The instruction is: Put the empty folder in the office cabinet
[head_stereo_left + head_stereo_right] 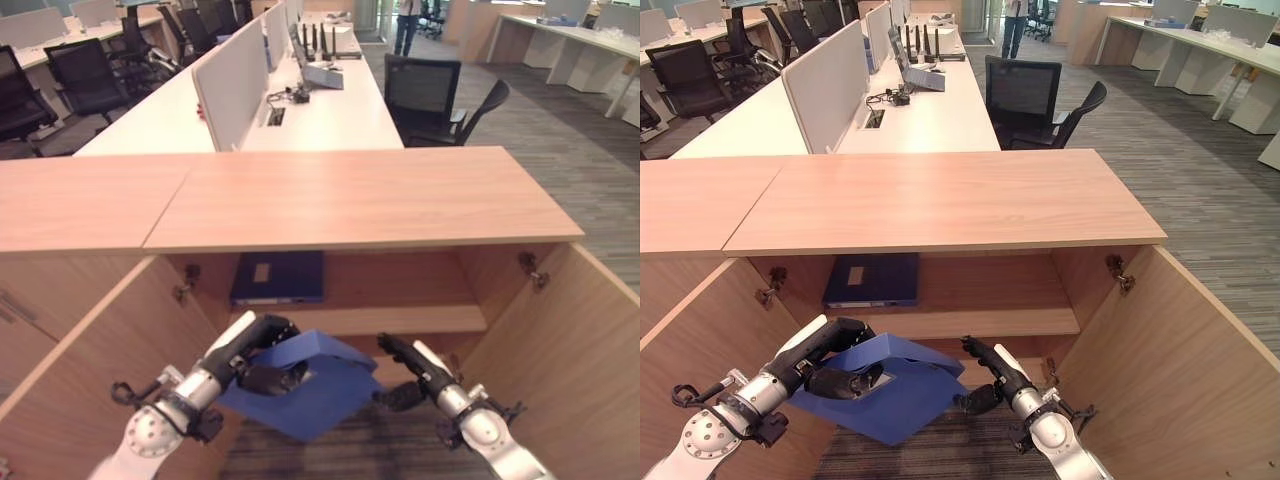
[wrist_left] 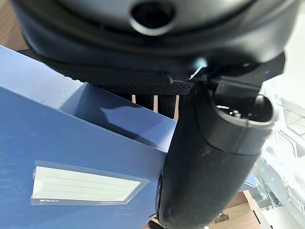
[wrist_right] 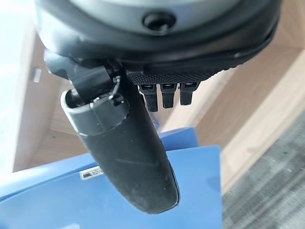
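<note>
A blue folder (image 1: 320,395) with a white label (image 2: 81,186) hangs tilted in front of the open office cabinet (image 1: 350,200), level with its lower compartment. My left hand (image 1: 245,350) is shut on the folder's left side, fingers curled over the top edge and the thumb (image 2: 209,162) on the face. My right hand (image 1: 420,365) nears the folder's right corner with straight fingers above it and its thumb (image 3: 124,157) tip just reaching the blue edge (image 3: 200,191).
Both cabinet doors stand wide open, left (image 1: 100,350) and right (image 1: 575,350). A second dark blue folder (image 1: 278,278) lies flat on the upper shelf (image 1: 410,320). Desks and black office chairs (image 1: 425,95) stand beyond the cabinet.
</note>
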{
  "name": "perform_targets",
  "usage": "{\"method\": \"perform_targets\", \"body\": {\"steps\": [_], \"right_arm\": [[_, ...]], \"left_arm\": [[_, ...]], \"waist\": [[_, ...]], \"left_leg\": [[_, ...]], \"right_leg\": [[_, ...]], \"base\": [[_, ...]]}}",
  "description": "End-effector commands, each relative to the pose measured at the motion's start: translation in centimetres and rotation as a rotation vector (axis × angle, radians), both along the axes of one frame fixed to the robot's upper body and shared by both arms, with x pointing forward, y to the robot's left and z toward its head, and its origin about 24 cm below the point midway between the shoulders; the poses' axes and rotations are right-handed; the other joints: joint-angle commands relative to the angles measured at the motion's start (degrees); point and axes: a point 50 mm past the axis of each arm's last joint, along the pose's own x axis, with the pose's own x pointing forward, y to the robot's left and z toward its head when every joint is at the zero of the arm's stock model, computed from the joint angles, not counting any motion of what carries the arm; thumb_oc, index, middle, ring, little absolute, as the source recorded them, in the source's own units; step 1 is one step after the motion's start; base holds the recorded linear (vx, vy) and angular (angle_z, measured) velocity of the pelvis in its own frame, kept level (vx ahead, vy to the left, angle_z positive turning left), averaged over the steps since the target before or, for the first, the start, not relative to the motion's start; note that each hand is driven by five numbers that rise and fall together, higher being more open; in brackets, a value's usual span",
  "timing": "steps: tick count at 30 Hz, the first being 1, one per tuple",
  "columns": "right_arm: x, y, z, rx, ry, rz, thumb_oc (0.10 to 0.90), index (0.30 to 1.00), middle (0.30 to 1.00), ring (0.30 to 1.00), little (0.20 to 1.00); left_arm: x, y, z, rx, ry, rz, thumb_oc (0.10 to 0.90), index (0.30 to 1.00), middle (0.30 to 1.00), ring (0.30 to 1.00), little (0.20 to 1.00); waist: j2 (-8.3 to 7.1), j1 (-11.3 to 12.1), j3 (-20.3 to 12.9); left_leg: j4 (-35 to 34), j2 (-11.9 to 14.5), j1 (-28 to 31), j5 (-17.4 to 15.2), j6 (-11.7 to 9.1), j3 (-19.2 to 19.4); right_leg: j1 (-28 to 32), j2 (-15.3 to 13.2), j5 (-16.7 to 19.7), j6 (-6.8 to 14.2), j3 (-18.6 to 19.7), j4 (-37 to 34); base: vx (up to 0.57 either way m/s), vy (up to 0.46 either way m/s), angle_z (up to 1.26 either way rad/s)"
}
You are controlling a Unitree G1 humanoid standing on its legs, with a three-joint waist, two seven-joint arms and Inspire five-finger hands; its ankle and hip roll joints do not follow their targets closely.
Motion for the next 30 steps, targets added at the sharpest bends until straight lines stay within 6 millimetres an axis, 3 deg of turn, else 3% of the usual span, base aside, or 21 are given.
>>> {"method": "perform_targets", "body": {"steps": [1,11,16,27,30], "right_arm": [[2.9,2.8,5.9,0.142,-0.310,0.066,0.800,0.900,0.900,0.900,0.900],[2.1,4.4,5.4,0.248,-0.234,0.127,0.800,0.900,0.900,0.900,0.900],[1.9,5.2,4.6,0.311,-0.170,0.137,0.800,0.900,0.900,0.900,0.900],[2.2,5.7,4.5,0.326,-0.143,0.180,0.800,0.900,0.900,0.900,0.900],[2.5,4.7,4.8,0.278,-0.159,0.189,0.800,0.900,0.900,0.900,0.900]], "left_arm": [[2.0,-1.2,4.6,-0.092,-0.266,-0.035,0.400,0.300,0.300,0.300,0.300],[2.7,-1.9,3.8,-0.109,-0.248,-0.030,0.400,0.300,0.300,0.300,0.300],[3.8,-3.9,4.5,-0.171,-0.286,-0.084,0.400,0.300,0.300,0.300,0.300],[4.0,-8.0,8.3,-0.338,-0.324,-0.393,0.400,0.300,0.300,0.300,0.300],[3.9,-8.6,9.1,-0.338,-0.283,-0.503,0.400,0.300,0.300,0.300,0.300]], "waist": [[-1.41,0.0,-0.3],[-1.82,-0.3,-0.3],[-1.86,-0.7,-0.2],[-1.75,-1.5,-0.6],[-1.55,-1.8,-0.8]], "left_leg": [[-0.3,-1.9,7.0,-9.3,0.2,-4.8],[-0.3,-1.8,6.9,-9.1,0.1,-4.6],[-0.3,-1.7,6.8,-9.0,-0.1,-4.6],[-0.3,-1.7,7.3,-9.1,-0.3,-4.3],[-0.3,-1.6,7.5,-9.5,-0.3,-4.2]], "right_leg": [[-8.2,-0.1,8.8,1.9,-2.1,-0.3],[-8.3,-0.1,8.8,1.8,-2.1,-0.3],[-8.2,-0.1,8.8,1.8,-2.2,-0.3],[-8.1,0.0,8.8,1.8,-1.9,-0.3],[-8.0,0.2,8.7,2.1,-2.0,-0.2]], "base": [[0.00,0.000,0.00],[0.00,0.000,0.00],[0.00,0.000,0.00],[0.00,0.000,0.00],[0.00,0.000,0.00]]}}
